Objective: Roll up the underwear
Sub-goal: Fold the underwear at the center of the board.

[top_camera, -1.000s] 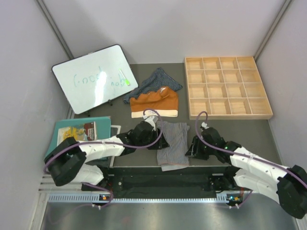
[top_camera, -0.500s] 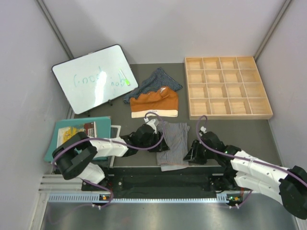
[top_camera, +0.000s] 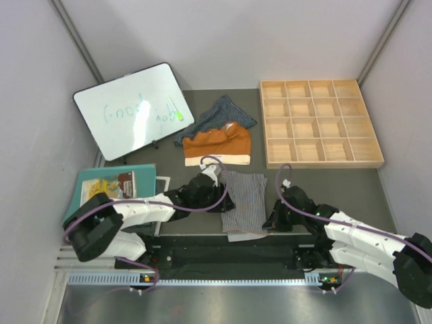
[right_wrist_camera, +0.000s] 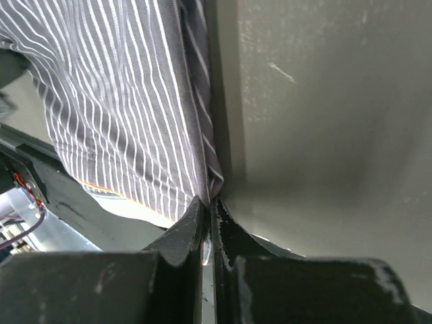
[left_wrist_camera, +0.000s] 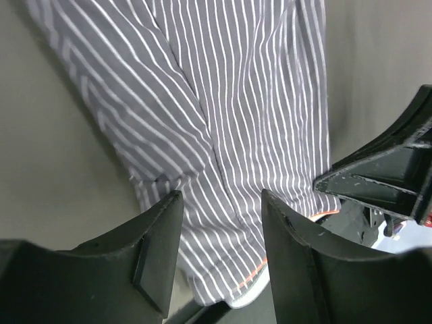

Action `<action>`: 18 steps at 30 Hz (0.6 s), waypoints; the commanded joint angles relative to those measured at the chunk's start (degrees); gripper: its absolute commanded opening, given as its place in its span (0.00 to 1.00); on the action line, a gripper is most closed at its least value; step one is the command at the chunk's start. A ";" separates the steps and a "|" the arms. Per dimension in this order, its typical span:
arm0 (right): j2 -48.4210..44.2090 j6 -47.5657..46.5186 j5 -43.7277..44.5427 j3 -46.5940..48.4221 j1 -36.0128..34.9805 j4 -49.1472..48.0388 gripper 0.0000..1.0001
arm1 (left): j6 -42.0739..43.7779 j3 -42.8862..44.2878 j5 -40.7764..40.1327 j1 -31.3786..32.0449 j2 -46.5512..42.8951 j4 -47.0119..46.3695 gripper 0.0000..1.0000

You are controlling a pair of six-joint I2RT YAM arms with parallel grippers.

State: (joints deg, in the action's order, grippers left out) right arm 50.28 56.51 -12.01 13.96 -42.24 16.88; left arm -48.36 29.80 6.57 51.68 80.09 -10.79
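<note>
At the near edge of the table (top_camera: 317, 183), the grey pinstriped pair (top_camera: 244, 201) lies lengthwise near-to-far; the right gripper (right_wrist_camera: 208, 202) is clamped on its right edge, the left gripper (left_wrist_camera: 221, 202) open above its left edge

the grey pair (top_camera: 244, 199) carried thin white pinstripes, with an orange line along one hem. the rust-orange pair (top_camera: 217, 144) had a cream waistband. the dark navy pair (top_camera: 216, 116) showed fine white stripes. the whiteboard (top_camera: 128, 108) was white, black-framed, scrawled in green. the tray (top_camera: 324, 164) was pale wood, the mat (top_camera: 144, 178) teal, the table (top_camera: 324, 182) dull grey-brown. the left arm (top_camera: 138, 209) and the right arm (top_camera: 358, 233) were white.
</note>
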 commanded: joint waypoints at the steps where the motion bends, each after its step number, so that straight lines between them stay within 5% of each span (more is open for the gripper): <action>1: 0.25 -1.49 1.64 3.36 -0.65 1.57 0.00 | 1.96 -0.26 -4.81 0.09 -7.92 6.38 0.55; 18: 4.29 -2.81 4.10 8.71 -1.97 3.50 0.00 | -8.68 -11.52 1.69 0.96 -8.64 -7.13 0.54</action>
State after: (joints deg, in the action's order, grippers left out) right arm 53.60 54.72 -9.87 18.46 -42.52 20.84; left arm -55.31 19.05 6.81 52.07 70.08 -11.40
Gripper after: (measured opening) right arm 0.017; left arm 0.545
